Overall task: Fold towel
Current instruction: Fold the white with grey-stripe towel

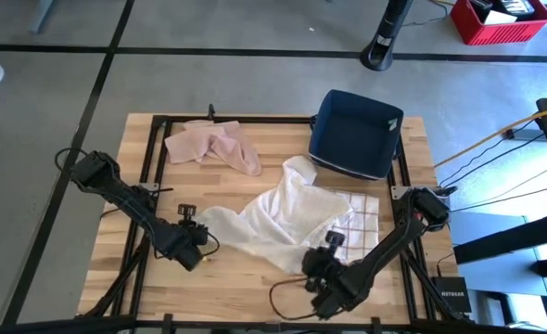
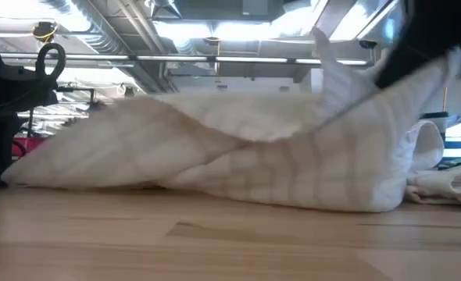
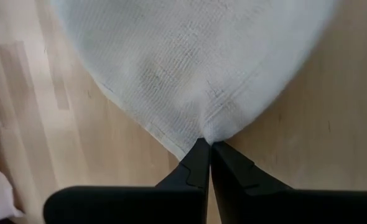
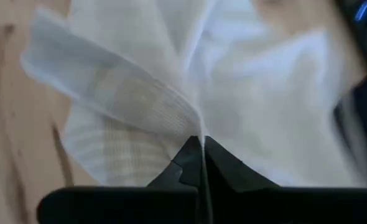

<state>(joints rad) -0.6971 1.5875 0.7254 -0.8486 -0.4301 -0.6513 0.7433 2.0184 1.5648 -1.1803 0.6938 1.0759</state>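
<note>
We see the crumpled white waffle-weave towel [image 1: 283,218] mid-table, near the front edge; our left claw [image 3: 207,144] pinches its corner, our right claw [image 4: 201,140] pinches another edge.

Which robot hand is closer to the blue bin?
Right. The right gripper pinches the white towel below the blue bin; the left gripper grips the towel's left corner.

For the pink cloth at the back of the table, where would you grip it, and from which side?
Take the pink cloth at its long tail pointing toward the table's middle, coming from above. It lies bunched and flat on the wood, so only a pinch on a loose end gets under it. Both grippers, left and right, are shut on the white towel.
</note>
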